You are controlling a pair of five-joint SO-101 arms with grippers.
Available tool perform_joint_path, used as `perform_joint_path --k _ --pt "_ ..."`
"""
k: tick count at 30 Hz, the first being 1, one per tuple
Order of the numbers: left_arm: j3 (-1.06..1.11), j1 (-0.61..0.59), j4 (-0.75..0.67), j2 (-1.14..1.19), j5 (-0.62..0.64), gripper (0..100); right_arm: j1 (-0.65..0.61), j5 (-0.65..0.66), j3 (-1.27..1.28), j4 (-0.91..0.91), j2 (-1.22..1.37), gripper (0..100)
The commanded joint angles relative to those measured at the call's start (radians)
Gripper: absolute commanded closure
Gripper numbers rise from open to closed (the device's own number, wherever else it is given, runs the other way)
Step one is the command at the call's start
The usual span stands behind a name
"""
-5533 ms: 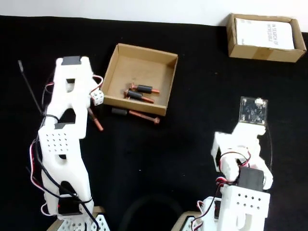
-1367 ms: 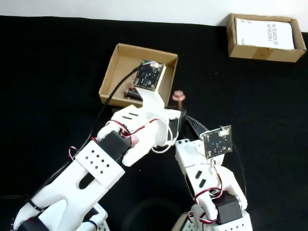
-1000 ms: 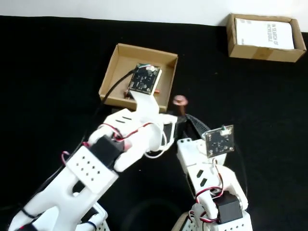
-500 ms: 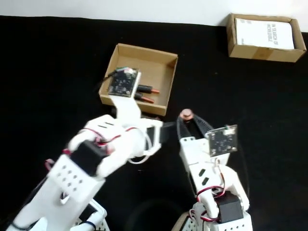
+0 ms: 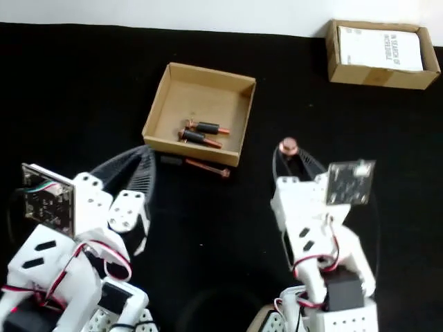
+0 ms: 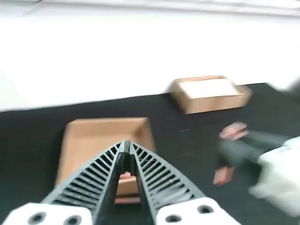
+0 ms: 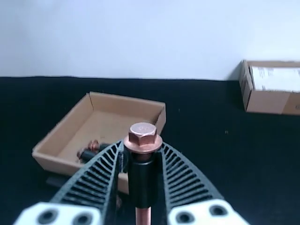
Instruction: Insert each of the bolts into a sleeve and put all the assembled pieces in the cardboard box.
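The step in hand looks to be delivery: across the black worktop point(image 5: 83, 83) the cardboard box point(image 5: 201, 97) lies a little apart from the right claw point(image 7: 142, 152), which pinches a sleeve point(image 7: 142, 180) upright with a bolt point(image 7: 143, 136) seated in it, head on top and shank showing below; to do it well, I would carry the piece high enough to clear the box's near wall, lower it over the bare floor at the far side, and part the fingers only once it is low, so it does not bounce out or strike the two finished pieces point(image 5: 202, 133) inside; the left claw point(image 6: 124, 145) is pressed together on nothing, its tips near the box's near-left corner; a second box point(image 5: 381, 77) sits at the far right corner; just outside the near wall lie a loose bolt point(image 5: 206, 166) and a loose sleeve point(image 5: 171, 160), easily knocked by a low pass.
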Motion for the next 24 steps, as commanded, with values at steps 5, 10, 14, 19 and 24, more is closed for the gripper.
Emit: perform_joint_path --k 5,10,14,19,24 --pt "0.401 -0.312 -0.106 -0.239 -0.015 99 -0.018 0.011 -0.538 -0.021 0.61 99.2" --pt "0.786 -0.38 -0.302 -0.363 -0.012 99 -0.074 0.147 -0.731 -0.021 0.987 99.2" --pt "1.021 -0.38 -0.519 -0.377 -0.009 99 -0.125 0.325 -0.869 -0.021 1.234 99.2" --pt "1.03 -0.38 -0.535 -0.372 -0.008 99 -0.162 0.516 -1.044 -0.024 1.469 99.2" --pt "1.03 -0.36 -0.322 -0.364 -0.008 99 -0.208 0.672 -1.224 -0.025 1.669 99.2"
